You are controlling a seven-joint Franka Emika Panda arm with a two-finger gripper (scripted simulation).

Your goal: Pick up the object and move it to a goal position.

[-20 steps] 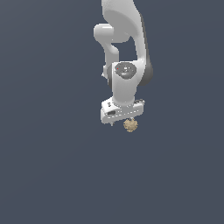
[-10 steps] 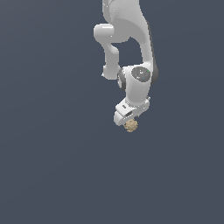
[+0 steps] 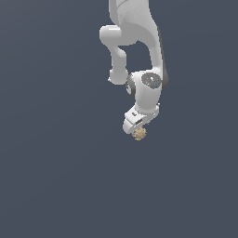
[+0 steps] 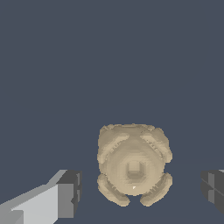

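My tool hangs released astride the tan ball; grasping, lifting and moving remain undone.

One arm, one hand, and seemingly one lumpy ball.
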